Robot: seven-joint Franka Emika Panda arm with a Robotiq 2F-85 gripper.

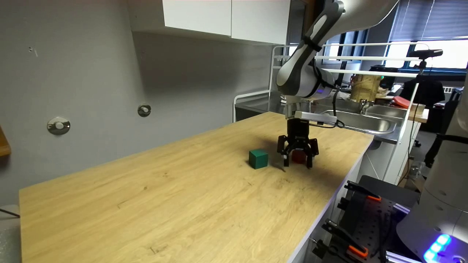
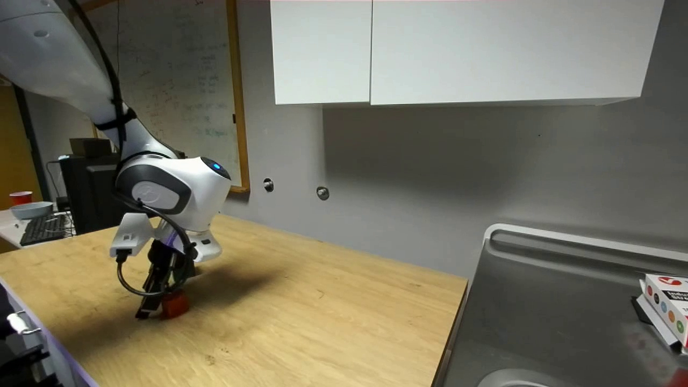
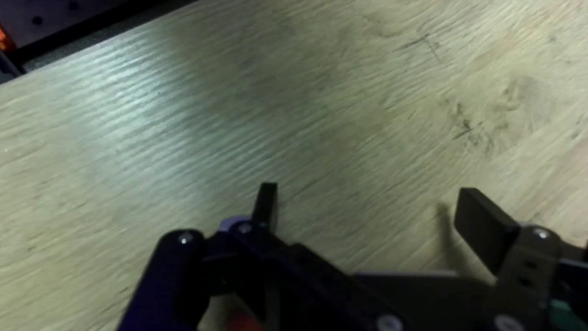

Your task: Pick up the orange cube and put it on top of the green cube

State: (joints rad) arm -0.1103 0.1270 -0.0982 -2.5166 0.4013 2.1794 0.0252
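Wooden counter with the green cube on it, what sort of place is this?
Likely a lab or office kitchenette, judging by the shiny grey metal sink, boxy white wall cabinet and scribbled-on, brown-framed whiteboard.

Can see handwriting (image 2: 161, 102) on the whiteboard (image 2: 185, 64) — too faint to read; can spot a red logo (image 2: 670, 280) and print (image 2: 678, 295) on the box (image 2: 664, 307) — illegible.
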